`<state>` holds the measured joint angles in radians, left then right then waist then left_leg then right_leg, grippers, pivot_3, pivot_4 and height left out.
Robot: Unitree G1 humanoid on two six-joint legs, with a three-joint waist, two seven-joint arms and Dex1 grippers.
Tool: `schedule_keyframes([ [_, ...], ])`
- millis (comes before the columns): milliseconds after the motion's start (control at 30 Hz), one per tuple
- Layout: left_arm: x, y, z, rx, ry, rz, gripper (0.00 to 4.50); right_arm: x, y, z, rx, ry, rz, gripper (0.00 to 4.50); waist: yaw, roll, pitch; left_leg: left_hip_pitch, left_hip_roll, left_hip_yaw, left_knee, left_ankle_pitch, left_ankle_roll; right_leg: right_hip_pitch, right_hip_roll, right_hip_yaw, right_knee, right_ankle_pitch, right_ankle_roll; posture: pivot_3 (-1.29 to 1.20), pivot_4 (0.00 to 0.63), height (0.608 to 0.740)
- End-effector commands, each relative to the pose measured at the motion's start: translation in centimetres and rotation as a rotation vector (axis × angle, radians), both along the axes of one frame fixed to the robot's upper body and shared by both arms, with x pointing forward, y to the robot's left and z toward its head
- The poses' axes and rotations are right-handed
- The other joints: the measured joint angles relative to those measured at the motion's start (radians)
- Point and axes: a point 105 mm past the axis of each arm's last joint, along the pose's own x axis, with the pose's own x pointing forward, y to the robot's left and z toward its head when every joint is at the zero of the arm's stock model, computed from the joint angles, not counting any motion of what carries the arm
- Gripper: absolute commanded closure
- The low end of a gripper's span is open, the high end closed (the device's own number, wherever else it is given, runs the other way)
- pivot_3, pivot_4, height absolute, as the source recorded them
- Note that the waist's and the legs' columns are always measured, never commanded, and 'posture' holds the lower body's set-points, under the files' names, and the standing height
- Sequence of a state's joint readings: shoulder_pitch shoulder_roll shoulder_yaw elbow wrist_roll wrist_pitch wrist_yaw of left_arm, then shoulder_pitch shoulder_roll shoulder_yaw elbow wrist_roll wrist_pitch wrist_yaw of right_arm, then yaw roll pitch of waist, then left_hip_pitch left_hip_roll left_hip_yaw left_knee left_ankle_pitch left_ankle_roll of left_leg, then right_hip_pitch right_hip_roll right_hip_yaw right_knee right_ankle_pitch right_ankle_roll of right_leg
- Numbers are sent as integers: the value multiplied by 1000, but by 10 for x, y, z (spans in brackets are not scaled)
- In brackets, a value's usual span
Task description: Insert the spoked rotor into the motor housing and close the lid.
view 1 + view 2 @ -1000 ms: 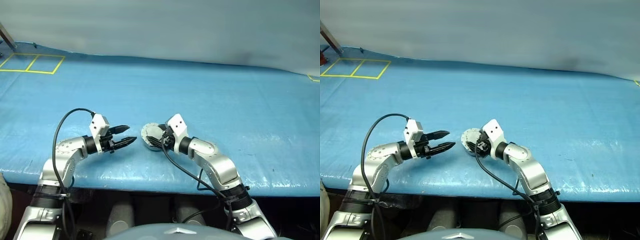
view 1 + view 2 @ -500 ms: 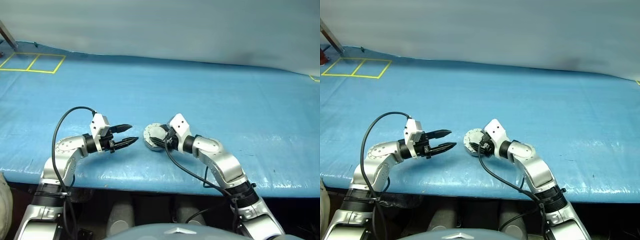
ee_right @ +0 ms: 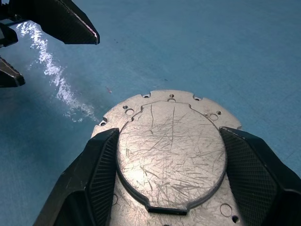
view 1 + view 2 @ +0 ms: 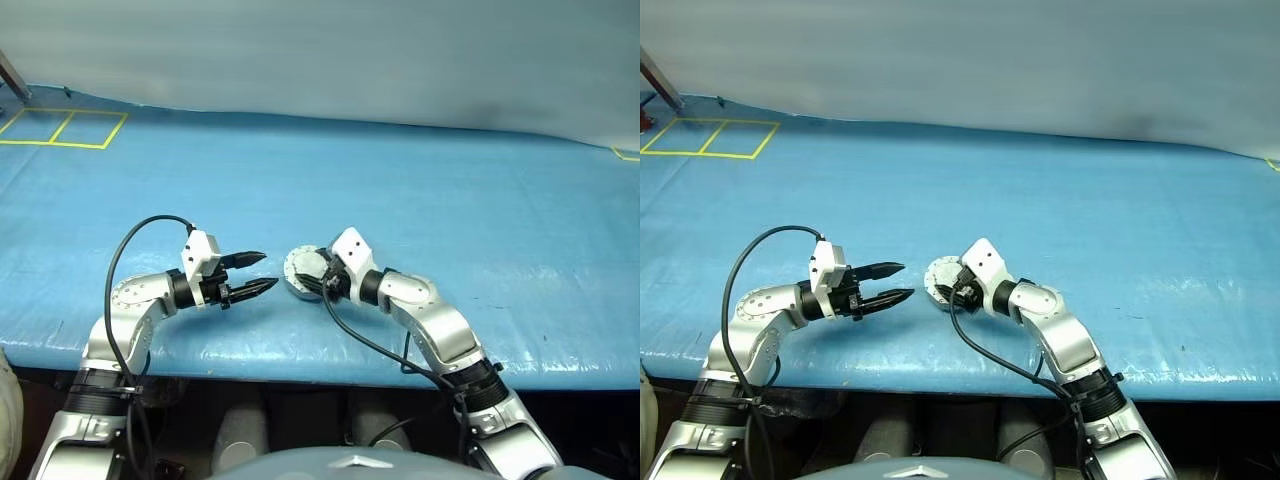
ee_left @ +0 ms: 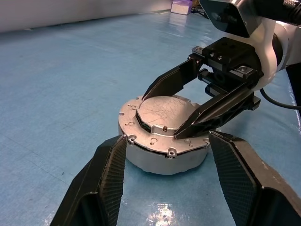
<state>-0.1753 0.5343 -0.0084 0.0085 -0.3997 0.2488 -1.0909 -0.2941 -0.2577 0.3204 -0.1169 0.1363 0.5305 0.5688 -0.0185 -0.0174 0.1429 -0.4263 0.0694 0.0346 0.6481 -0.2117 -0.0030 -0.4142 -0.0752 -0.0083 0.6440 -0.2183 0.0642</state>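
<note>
The motor housing (image 5: pixel 165 159), a round silver cup, sits on the blue table with the lid (image 5: pixel 162 110) lying flat on top of it, scratched grey face up. My right gripper (image 4: pixel 318 276) reaches over it from the right. Its two black fingers (image 3: pixel 101 165) press against opposite sides of the lid's raised centre plate. My left gripper (image 4: pixel 268 270) hovers open a short way to the left of the housing, pointing at it with nothing between its fingers. The spoked rotor is hidden.
The blue sheet covers the table up to the grey wall behind. Yellow tape squares (image 4: pixel 65 127) mark the far left corner. The table's front edge (image 4: pixel 300 358) runs just below both grippers.
My right wrist has rolled slightly while staying over the lid. The left gripper has stayed where it was, still open.
</note>
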Motion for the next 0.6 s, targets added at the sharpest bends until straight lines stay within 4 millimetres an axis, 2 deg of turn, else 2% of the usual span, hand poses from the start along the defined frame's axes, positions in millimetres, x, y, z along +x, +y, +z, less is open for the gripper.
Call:
schedule_keyframes([
  [33,1,1,6,0,-35,-5,1456,2,-3,-5,-41,-6,-5,1459,0,0,0,0,0,0,0,0,0,0,0,0,0,0,0,0,150,740],
  [267,2,0,6,-5,-29,-3,1456,-1,-9,-22,-150,-1,9,1459,-1,0,0,0,0,0,0,0,0,0,0,0,0,0,0,0,150,740],
  [400,7,-3,7,-11,-26,17,1456,-1,-10,-25,-158,8,8,1459,-1,0,0,2,0,0,0,0,0,1,0,0,0,0,0,0,150,740],
  [500,15,-8,9,-43,-23,50,2061,-1,-10,-25,-158,7,9,1459,0,0,0,3,0,0,0,0,0,2,0,0,0,0,1,0,150,740],
  [600,19,-16,10,-70,-30,30,3043,-1,-10,-24,-163,4,11,1459,1,0,0,3,0,0,0,0,0,2,0,0,0,0,1,0,150,740],
])
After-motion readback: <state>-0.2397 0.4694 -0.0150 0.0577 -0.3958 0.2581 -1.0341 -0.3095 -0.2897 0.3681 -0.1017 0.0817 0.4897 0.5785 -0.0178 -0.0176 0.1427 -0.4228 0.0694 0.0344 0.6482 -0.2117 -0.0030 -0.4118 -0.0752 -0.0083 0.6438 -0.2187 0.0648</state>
